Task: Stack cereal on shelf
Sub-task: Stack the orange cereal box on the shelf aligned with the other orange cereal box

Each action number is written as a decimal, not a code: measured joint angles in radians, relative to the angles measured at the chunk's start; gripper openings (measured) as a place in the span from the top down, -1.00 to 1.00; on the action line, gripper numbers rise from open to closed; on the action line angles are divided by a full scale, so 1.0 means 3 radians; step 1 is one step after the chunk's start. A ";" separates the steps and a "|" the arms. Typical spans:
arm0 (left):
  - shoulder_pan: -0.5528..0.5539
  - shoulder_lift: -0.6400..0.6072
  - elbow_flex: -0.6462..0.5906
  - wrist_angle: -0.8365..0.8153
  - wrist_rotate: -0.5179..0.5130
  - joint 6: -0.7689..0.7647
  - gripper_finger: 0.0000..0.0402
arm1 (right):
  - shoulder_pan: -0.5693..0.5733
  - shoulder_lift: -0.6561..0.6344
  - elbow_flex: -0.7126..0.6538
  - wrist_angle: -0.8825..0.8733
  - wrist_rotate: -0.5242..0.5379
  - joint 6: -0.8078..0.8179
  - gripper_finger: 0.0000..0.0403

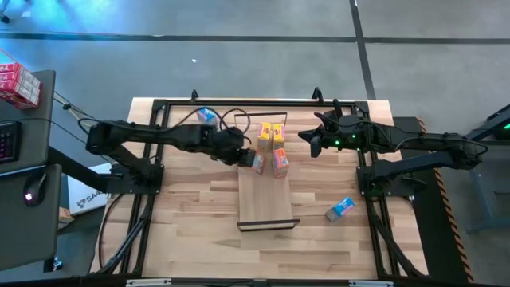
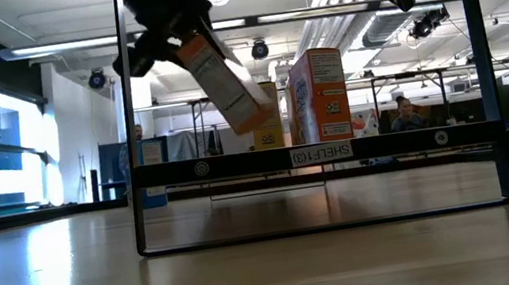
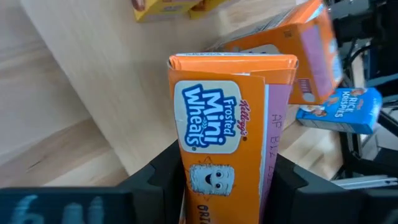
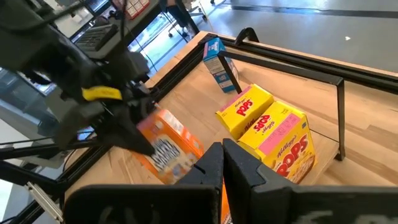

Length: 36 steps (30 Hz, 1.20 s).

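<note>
Orange-pink cereal box (image 3: 227,143) tilted, clamped in left gripper (image 3: 217,186) above shelf (image 1: 264,199).

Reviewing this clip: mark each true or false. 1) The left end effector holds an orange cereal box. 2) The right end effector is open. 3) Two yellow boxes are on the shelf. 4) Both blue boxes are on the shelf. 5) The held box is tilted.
1) True: the left end effector grips an orange Mini-Wheats box.
2) False: the right end effector is shut and empty.
3) True: two yellow Pops boxes stand on the shelf.
4) False: one blue box lies on the table; another is beyond the shelf.
5) True: it leans in the low view.
</note>
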 joint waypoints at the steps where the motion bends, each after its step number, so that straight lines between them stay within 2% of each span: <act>1: -0.0012 0.0043 0.0000 0.0021 0.0005 -0.0008 0.32 | 0.0000 0.0000 0.0000 0.0000 0.0000 0.0000 1.00; 5: -0.0051 0.0125 -0.0001 0.0028 0.0029 0.0013 0.29 | -0.0001 0.0000 0.0000 0.0003 0.0000 -0.0005 1.00; 11: -0.0079 0.0093 -0.0001 -0.0046 -0.0253 0.0104 0.21 | -0.0001 0.0000 0.0000 0.0004 0.0021 -0.0008 1.00; 21: -0.0158 0.0121 -0.0001 -0.0064 -0.0375 0.0206 0.00 | -0.0001 0.0000 0.0000 0.0004 0.0025 -0.0009 1.00; 28: -0.0156 0.0119 -0.0001 -0.0057 -0.0391 0.0264 -0.17 | 0.0000 0.0000 0.0000 0.0004 0.0028 -0.0010 1.00; 36: -0.0141 0.0096 -0.0001 0.0302 -0.0233 0.0249 -0.20 | -0.0001 0.0000 0.0000 0.0003 0.0033 -0.0010 1.00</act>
